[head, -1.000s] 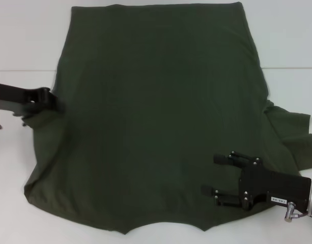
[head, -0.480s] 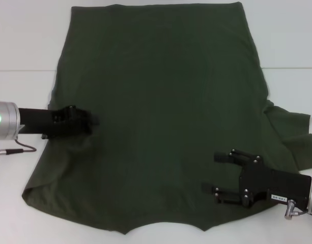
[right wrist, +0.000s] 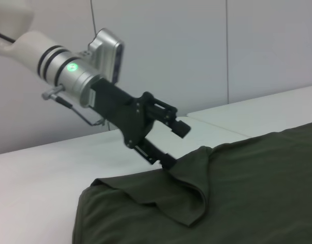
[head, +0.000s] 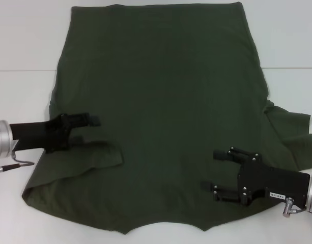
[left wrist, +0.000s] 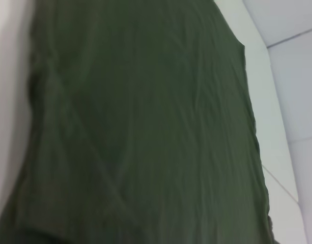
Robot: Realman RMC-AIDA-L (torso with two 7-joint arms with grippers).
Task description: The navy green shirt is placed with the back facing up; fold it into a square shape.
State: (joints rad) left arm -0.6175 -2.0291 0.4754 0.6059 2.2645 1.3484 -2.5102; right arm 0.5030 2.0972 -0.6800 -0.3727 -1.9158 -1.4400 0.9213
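Head view: my left hand point(head: 87, 122) has carried the sleeve inward over the shirt point(head: 161, 101) lying flat on the bench point(head: 23, 46); its fingers look spread, the flap dropped. My right hand point(head: 217, 170) hovers spread over the other side, whose sleeve isn't folded.

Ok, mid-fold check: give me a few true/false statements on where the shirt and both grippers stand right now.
1. The left gripper is over the navy green shirt, its left sleeve folded inward beside it. True.
2. The right gripper is shut on the collar. False: its fingers are open, over the shirt's near right part.
3. The shirt is already a square. False: it lies mostly spread out.
4. The right sleeve lies unfolded, outward. True.
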